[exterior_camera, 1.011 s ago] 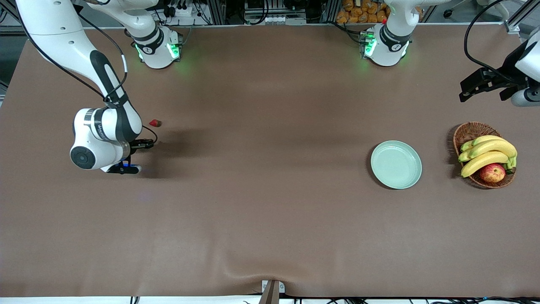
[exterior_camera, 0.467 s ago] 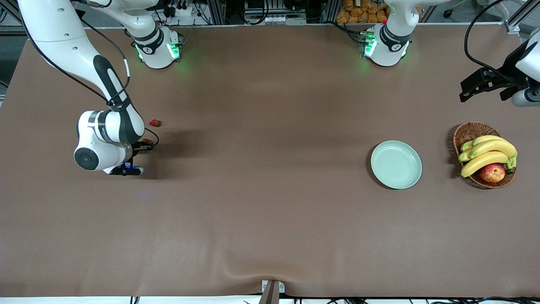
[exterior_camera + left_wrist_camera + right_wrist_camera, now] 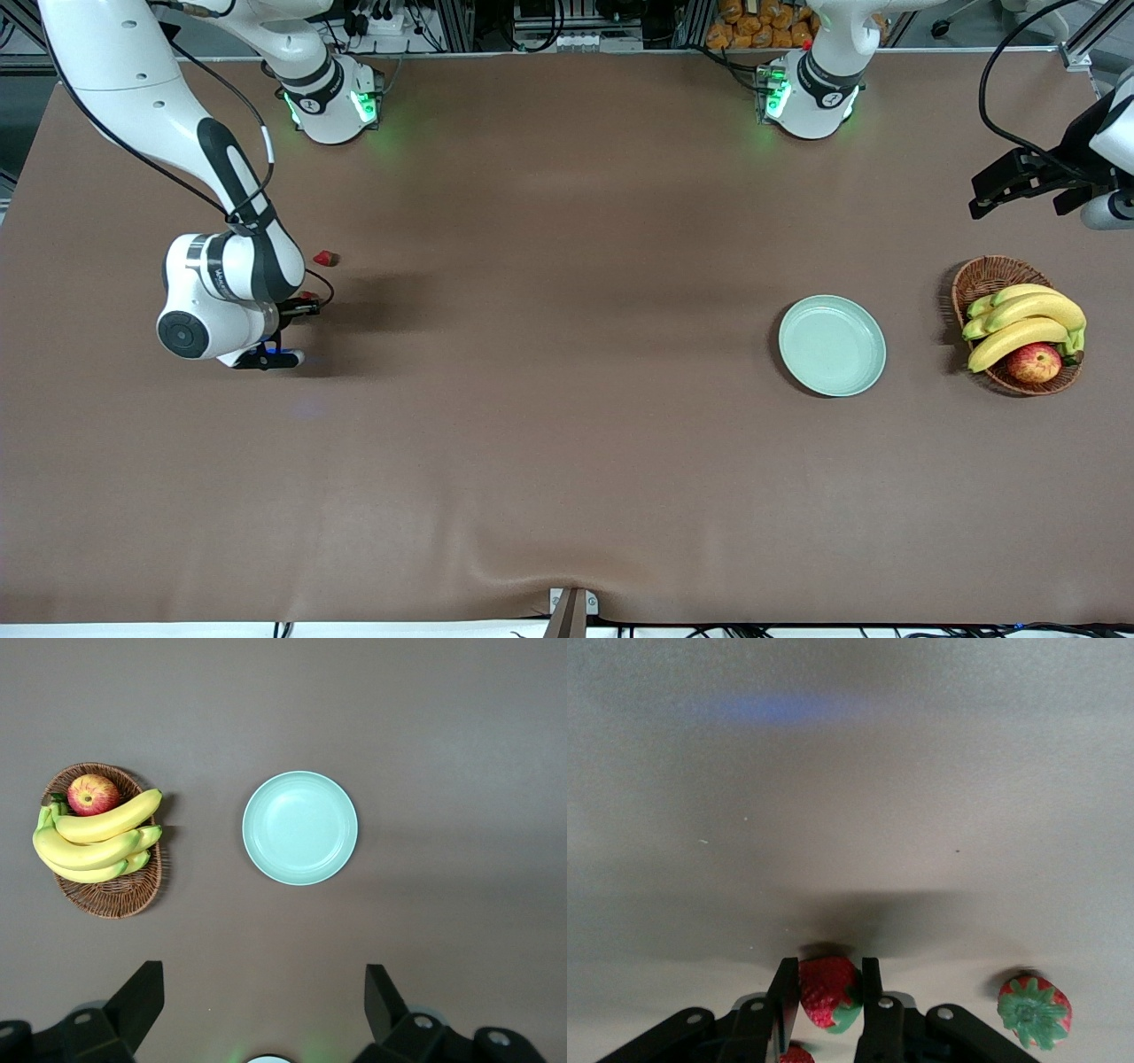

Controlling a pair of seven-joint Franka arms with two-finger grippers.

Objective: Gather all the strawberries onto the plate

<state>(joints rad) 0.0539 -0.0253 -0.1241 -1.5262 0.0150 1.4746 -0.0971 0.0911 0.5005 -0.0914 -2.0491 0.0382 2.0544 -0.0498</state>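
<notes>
Front view: brown fabric-covered tabletop. Round pale mint-green glossy plate is lying bare toward the left arm's end, beside a brown wicker basket of yellow bananas and a red apple. One small red strawberry is lying at the right arm's end, just beside the low right hand.

Left wrist view: left hand is waiting high over the tabletop, fingers spread apart.

Right wrist view: fingers are clamping a second red strawberry; a third, showing its green cap, is lying near it. Advice: keep the squeeze gentle, lift straight, release low over the plate.
</notes>
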